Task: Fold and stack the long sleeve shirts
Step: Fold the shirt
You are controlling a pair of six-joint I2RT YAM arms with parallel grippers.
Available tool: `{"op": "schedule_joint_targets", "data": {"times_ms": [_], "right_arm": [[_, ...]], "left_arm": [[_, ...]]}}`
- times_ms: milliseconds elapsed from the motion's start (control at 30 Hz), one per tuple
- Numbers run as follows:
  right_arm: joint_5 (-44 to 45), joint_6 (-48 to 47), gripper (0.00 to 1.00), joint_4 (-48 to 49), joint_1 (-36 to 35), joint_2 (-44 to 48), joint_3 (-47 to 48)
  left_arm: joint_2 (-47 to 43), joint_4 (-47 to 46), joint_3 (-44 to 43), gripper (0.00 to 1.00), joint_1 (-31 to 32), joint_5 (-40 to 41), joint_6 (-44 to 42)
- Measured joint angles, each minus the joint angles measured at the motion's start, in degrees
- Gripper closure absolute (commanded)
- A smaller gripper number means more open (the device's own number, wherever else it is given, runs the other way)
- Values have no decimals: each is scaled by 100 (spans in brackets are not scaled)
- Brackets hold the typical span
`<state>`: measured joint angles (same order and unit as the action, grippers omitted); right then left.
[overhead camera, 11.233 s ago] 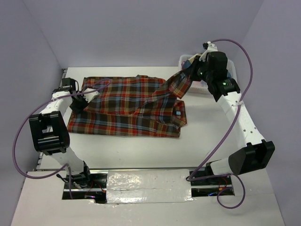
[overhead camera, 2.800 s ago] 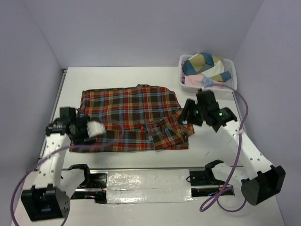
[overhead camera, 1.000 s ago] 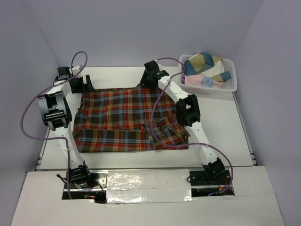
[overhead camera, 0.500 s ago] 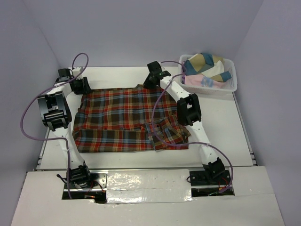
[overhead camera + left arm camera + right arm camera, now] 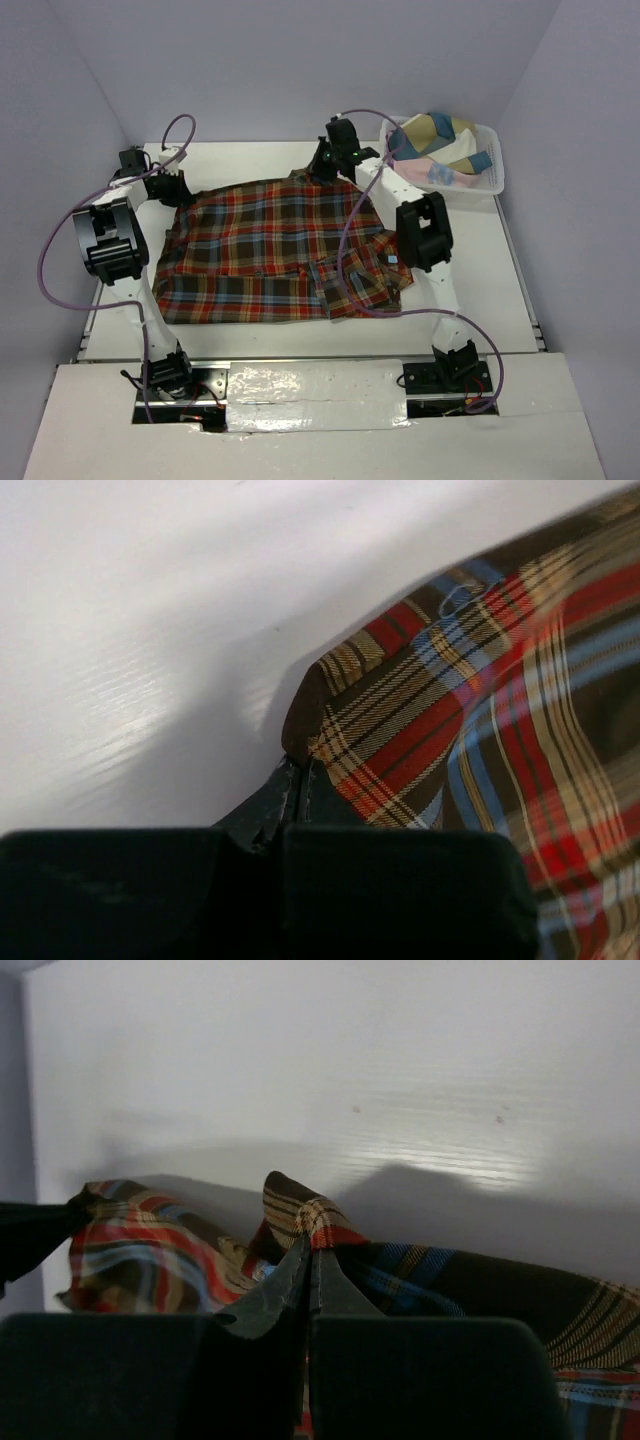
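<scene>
The plaid flannel shirt (image 5: 270, 245) in red-orange, brown and blue lies spread on the white table, sleeves folded in, collar at the right. My left gripper (image 5: 178, 186) is shut on its far left corner (image 5: 330, 720). My right gripper (image 5: 322, 170) is shut on its far edge, right of the middle. Both held spots are raised off the table, so the far edge of the shirt hangs lifted between the grippers. The near edge rests on the table.
A white lattice basket (image 5: 492, 170) with several folded cloths stands at the back right. Purple cables loop over both arms. The arms' bases and a foil-covered strip (image 5: 315, 385) are at the near edge.
Both grippers closed on the shirt's far edge and lifted it. The far edge has risen and moved slightly towards the near side since half a second ago.
</scene>
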<state>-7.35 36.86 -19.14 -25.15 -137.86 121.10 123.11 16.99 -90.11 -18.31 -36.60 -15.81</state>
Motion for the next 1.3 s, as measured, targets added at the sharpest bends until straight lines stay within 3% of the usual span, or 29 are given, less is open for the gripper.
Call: {"op": "schedule_joint_targets", "data": {"times_ms": [267,467,667,800,867,933,1033,1100,1167,1300], "right_arm": [[-83,-872,100,914,-151,2806,-2855],[372,-1281,97,1093,-671,3939,-4341],[555,-1821,78,1051,-1513,4529,-5921],[492,-2118,55,925,-1923,5143,-7025],[426,-2205,49,782,-1943,5532,-7355],[367,-2302,46,658,-1932,5965,-7484],[348,-2391,30,632,-1921,6551,-7359],[417,-2389,27,616,-1893,6631,-6985],[533,-2330,27,599,-1838,6332,-6365],[592,-2015,29,236,-1558,4409,-3891]], "left_arm": [[-1950,1622,627,100,11,-393,-2997],[-2959,2861,1204,100,17,-260,-5348],[-3731,3370,2660,100,24,249,-6918],[-4079,3456,3143,100,76,420,-7440],[-4218,3445,3294,100,94,474,-7626],[-4321,3425,3427,100,105,507,-7772],[-4389,3373,3582,100,140,531,-7903],[-4391,3303,3665,100,155,533,-7947],[-4391,3215,3716,100,164,535,-7952],[-4391,3027,3729,100,179,492,-7759]]}}
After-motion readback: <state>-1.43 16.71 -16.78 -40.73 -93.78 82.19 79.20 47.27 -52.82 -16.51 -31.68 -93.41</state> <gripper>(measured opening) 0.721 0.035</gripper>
